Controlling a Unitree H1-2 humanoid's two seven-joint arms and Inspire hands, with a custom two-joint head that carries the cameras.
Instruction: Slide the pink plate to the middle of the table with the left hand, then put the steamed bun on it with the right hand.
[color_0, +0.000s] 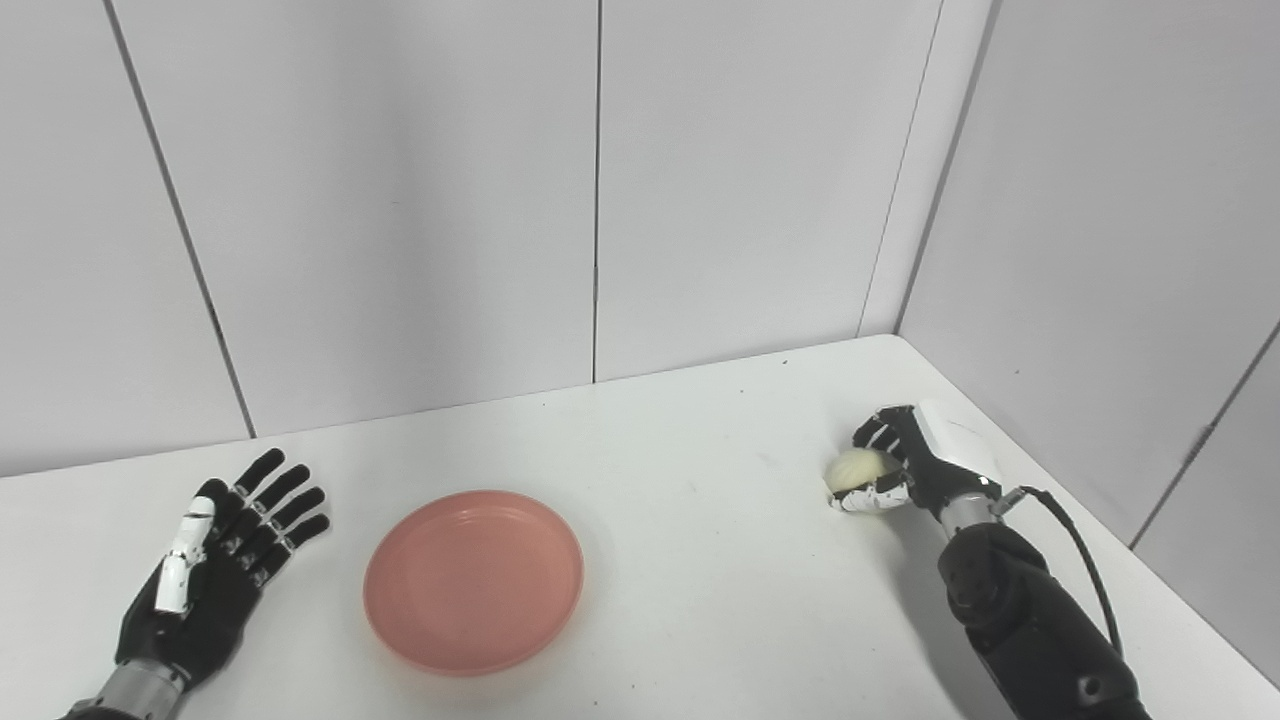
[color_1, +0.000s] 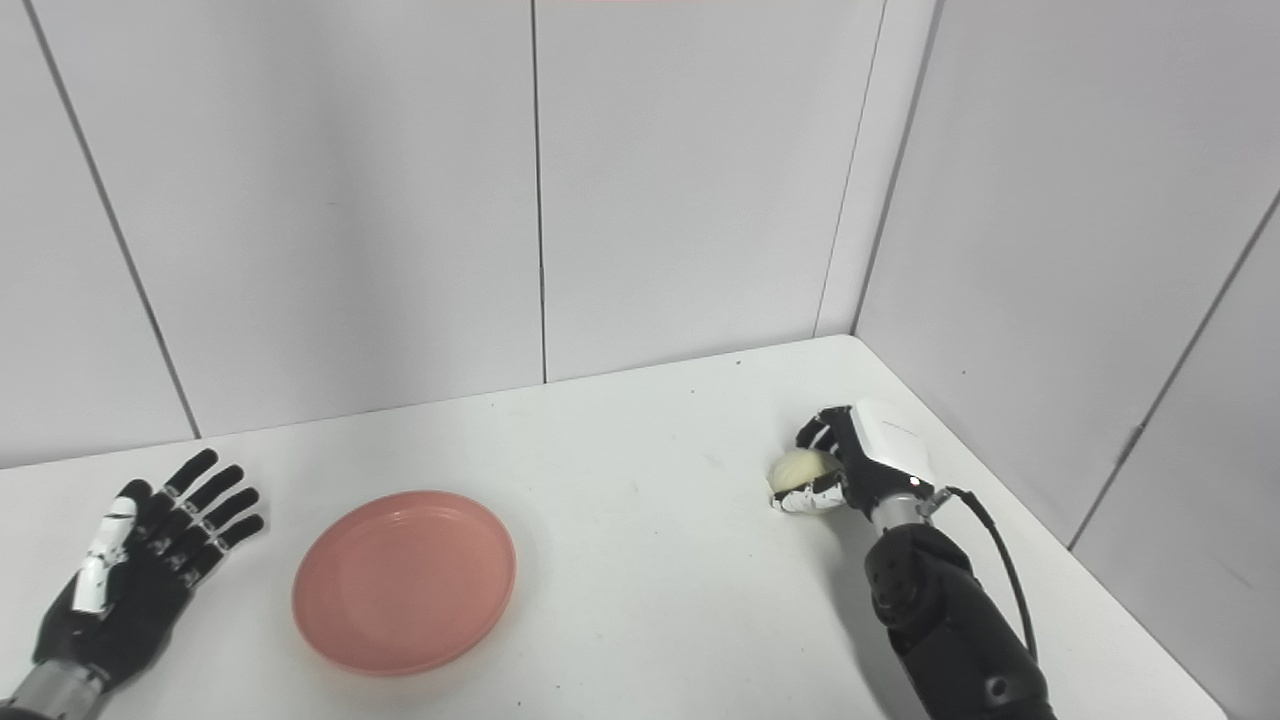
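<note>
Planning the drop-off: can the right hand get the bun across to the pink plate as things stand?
Probably yes. The right hand is closed around the steamed bun, and only bare table lies between it and the pink plate. The open left hand sits clear, beside the plate.

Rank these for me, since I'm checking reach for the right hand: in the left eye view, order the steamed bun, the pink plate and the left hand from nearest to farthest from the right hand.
1. Steamed bun: inside the right hand, far right.
2. Pink plate: left of centre.
3. Left hand: open, at the table's far left, beyond the plate.
</note>
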